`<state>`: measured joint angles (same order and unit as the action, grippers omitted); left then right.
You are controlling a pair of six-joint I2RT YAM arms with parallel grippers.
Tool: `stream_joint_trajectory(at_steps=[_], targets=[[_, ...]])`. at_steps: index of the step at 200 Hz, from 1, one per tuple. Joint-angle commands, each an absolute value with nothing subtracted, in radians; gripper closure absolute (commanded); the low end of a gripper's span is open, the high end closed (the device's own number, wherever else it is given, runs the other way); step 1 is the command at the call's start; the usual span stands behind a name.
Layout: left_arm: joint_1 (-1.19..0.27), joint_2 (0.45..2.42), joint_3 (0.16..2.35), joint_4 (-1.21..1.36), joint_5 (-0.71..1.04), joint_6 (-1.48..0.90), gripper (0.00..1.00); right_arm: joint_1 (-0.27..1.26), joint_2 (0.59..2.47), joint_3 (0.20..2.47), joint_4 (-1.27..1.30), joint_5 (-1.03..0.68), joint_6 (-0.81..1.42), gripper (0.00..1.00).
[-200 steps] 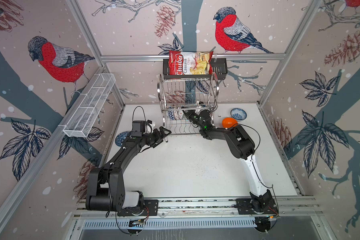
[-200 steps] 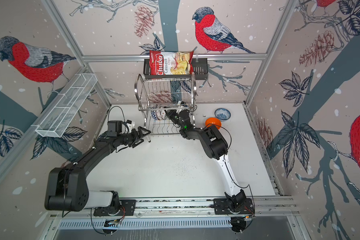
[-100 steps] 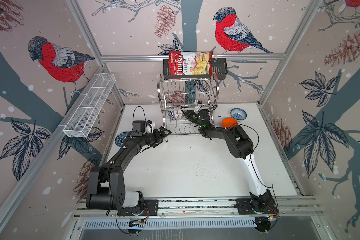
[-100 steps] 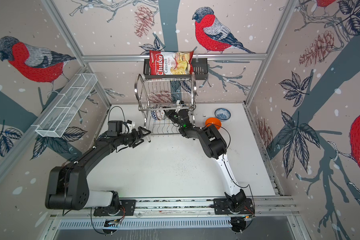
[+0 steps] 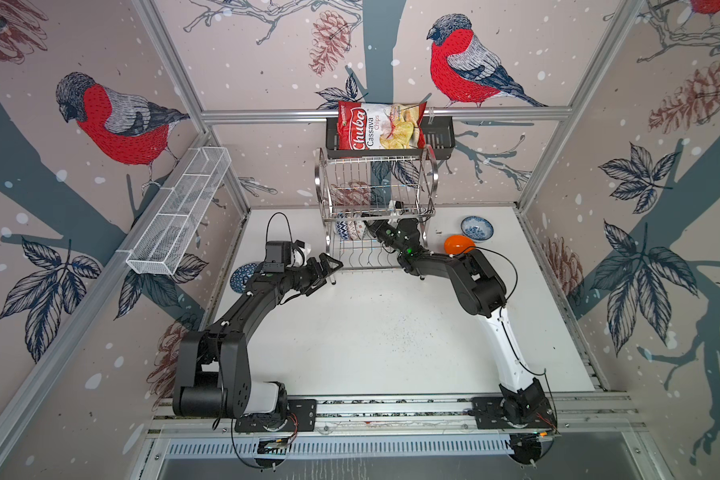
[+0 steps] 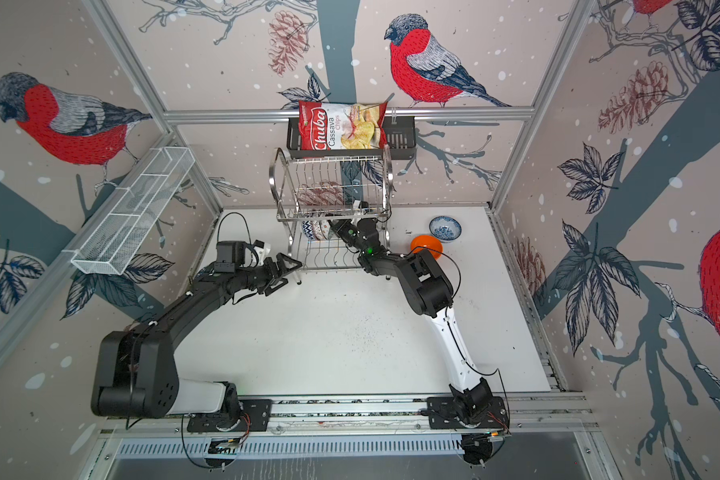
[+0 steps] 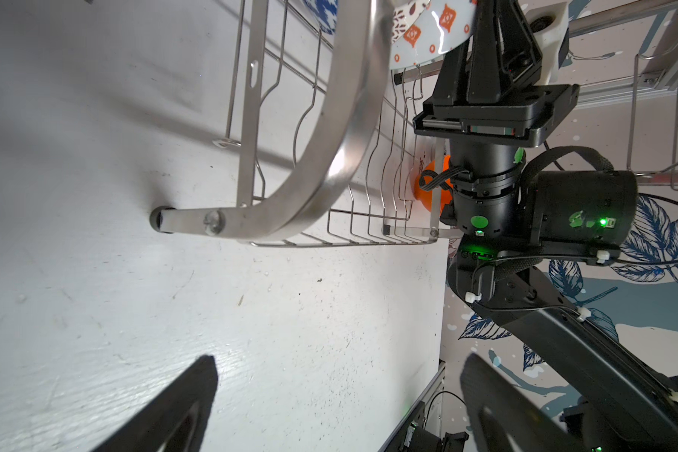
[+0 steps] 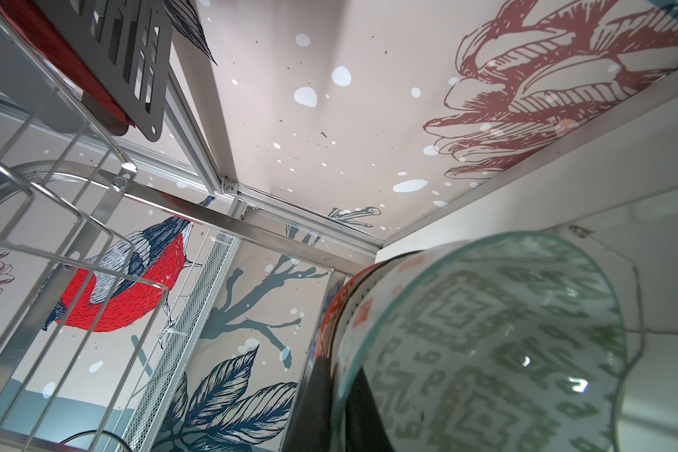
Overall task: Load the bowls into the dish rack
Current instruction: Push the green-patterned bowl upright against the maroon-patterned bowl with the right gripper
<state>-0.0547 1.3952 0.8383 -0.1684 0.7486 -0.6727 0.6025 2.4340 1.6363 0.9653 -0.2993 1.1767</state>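
right claw clenched on grey-green bowl in dish rack, beside orange-white bowl; left claw released.

Right gripper inside dish rack — left gripper spread beside.

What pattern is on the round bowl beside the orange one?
Blue-on-white floral bowl, in a top view.

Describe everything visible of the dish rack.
Shiny steel wire dish rack, two tiers between arched end frames, short dark-capped feet. It stands upright on the table at the back wall. Bowls stand on edge in its lower tier, where the right tool holds a grey-green bowl; the open left tool is beside a front foot, apart.
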Motion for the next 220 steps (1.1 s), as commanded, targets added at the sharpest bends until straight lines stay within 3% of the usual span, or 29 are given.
stream_joint_trajectory(at_steps=[1,220], targets=[[-0.055,1.397,0.844,-0.158,0.756,-0.660,0.03,0.601,2.434,1.645,0.954,-0.313,1.156,0.97],[-0.057,1.394,0.839,-0.160,0.755,-0.665,0.03,0.590,2.401,1.639,0.897,-0.355,1.132,0.84]])
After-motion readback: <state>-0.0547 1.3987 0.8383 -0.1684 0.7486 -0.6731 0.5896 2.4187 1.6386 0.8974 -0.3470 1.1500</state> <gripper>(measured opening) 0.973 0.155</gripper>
